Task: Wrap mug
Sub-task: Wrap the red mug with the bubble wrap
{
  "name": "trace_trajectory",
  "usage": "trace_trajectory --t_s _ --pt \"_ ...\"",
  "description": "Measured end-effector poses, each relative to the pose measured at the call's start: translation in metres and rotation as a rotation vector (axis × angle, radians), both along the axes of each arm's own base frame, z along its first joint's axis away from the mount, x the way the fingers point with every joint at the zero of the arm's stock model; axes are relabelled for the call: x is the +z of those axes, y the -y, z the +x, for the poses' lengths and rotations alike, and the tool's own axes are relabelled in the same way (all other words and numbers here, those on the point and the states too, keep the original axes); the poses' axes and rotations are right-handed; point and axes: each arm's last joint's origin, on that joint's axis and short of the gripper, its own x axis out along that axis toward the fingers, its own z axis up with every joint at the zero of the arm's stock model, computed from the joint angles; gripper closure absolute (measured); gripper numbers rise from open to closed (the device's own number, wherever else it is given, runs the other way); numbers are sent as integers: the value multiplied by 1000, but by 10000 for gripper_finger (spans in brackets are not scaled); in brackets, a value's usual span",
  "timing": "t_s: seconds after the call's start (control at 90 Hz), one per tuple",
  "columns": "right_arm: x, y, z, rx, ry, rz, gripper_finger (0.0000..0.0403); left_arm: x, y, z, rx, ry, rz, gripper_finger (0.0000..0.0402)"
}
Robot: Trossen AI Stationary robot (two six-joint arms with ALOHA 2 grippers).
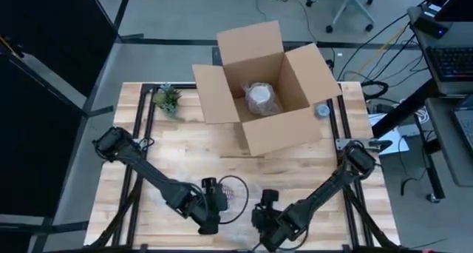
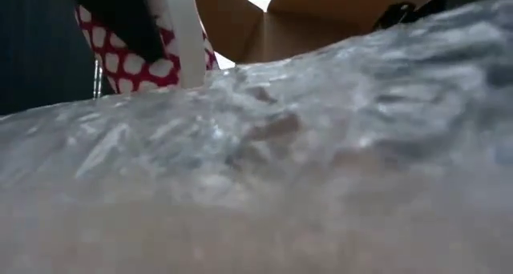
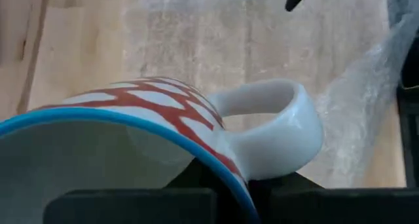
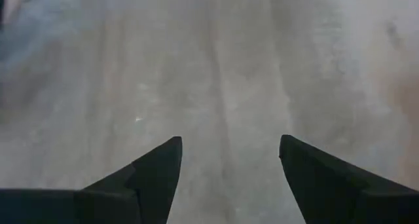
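Even, soft daylight; faint shadows.
Low view blurred by clear crinkled bubble wrap [image 2: 321,162] pressed close to lens.

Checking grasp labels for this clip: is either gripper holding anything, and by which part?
The left gripper holds the mug, clamped at the rim beside its handle. The right gripper is open, holding nothing.

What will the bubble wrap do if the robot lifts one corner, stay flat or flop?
The bubble wrap would probably flop and sag: it looks thin, see-through and already rumpled on the table. It likely weighs little, so the open right gripper above it may drag the whole sheet.
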Motion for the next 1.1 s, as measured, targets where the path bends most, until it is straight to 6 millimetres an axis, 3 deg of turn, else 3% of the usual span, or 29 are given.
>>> trace_trajectory --t_s 0.167,0.4,0.633,0.733,0.822,0.944,1.033,1.1 --pt "-14 14 -12 -58 -127 -63 161 -10 -2 -1 -15 -39 26 393" --pt "-14 31 -32 -201 -275 -192 161 -21 -8 -6 16 -76 34 393" --pt "-13 33 -40 -305 -293 -190 161 -19 -6 -1 13 -39 -15 393" --pt "-13 33 -40 -337 -284 -178 161 -10 -2 2 -2 -29 -58 393" --pt "-13 33 -40 -342 -281 -175 161 10 4 4 -13 24 -80 393" --pt "-13 32 -41 -322 -282 -186 161 35 1 8 43 183 27 393" --pt "-13 33 -39 -324 -280 -182 161 37 -14 16 96 229 128 393" --pt "-13 33 -38 -320 -276 -179 161 28 -26 24 118 205 136 393"
